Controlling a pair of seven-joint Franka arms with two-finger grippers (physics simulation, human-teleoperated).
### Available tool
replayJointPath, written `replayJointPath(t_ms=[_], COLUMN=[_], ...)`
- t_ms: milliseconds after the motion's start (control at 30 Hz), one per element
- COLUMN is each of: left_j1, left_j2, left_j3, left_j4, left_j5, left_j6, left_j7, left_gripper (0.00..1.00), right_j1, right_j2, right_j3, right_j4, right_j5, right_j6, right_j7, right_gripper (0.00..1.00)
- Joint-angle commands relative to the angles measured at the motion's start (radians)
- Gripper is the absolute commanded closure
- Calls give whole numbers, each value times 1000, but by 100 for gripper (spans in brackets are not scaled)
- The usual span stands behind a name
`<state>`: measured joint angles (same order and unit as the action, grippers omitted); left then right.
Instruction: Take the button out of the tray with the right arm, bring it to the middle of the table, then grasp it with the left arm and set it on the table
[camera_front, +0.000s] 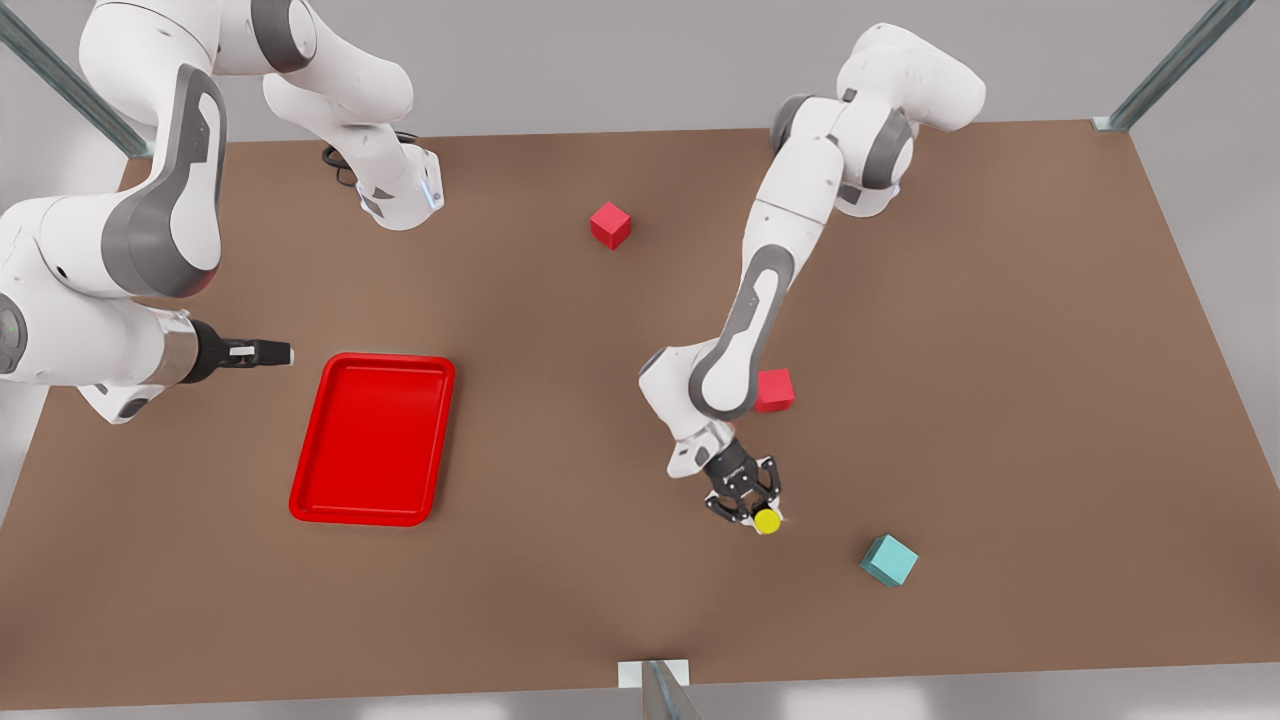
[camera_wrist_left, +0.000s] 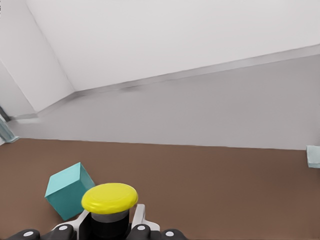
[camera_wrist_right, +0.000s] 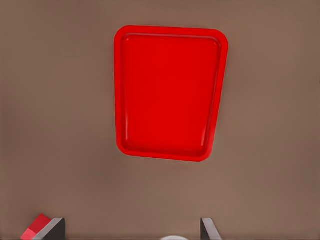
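Teal cube (camera_front: 888, 560) (camera_wrist_left: 67, 190): closest to the near edge of the table (camera_front: 1000, 350), toward the front view's right; resting flat, apart from everything else.
Button (camera_front: 767, 521) (camera_wrist_left: 110, 197): just beside the teal cube on the front view's left, out on the open table and well clear of the tray; yellow cap up, dark body clamped from both sides. Whether resting on the table or held just above it, impossible to tell.
Left gripper (camera_front: 758, 512) (camera_wrist_left: 107, 225): at the button, fingers (camera_wrist_left: 139, 216) closed around its body below the cap.
Left arm (camera_front: 760, 300): reaching from the far edge down toward the near edge, a little to the front view's right of the table's middle.
Tray (camera_front: 372, 357) (camera_wrist_right: 170, 31): flat on the table toward the front view's left edge, well apart from the button, long side running near to far.
Nearer red cube (camera_front: 774, 390): just behind the left arm's wrist, partly hidden by it.
Right gripper (camera_front: 275, 352) (camera_wrist_right: 132, 230): high over the table beside the tray's far corner at the front view's left; fingers (camera_wrist_right: 54, 227) spread wide, gripping nothing.
Right arm (camera_front: 150, 220): waiting, folded above the far corner at the front view's left.
Farther red cube (camera_front: 610, 224): alone near the far edge, about midway along it.
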<state>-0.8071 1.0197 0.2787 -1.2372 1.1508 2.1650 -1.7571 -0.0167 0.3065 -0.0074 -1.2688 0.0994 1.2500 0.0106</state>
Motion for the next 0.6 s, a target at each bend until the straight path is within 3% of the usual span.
replayJointPath(t_ms=[0, 267, 567], left_j1=[-1, -9, -11], left_j2=[14, 71, 92], left_j3=[0, 0, 0], left_j4=[1, -7, -38], left_j5=[41, 44, 305], left_j6=[41, 47, 35], left_j7=[-880, -892, -1102], left_gripper=[54, 54, 54], right_j1=[0, 3, 3], right_j2=[-3, -1, -1], right_j3=[0, 1, 1], right_j4=[0, 2, 0], right_j5=[2, 3, 3], right_j6=[-3, -3, -3], right_j7=[-3, -3, -3], right_gripper=[0, 0, 0])
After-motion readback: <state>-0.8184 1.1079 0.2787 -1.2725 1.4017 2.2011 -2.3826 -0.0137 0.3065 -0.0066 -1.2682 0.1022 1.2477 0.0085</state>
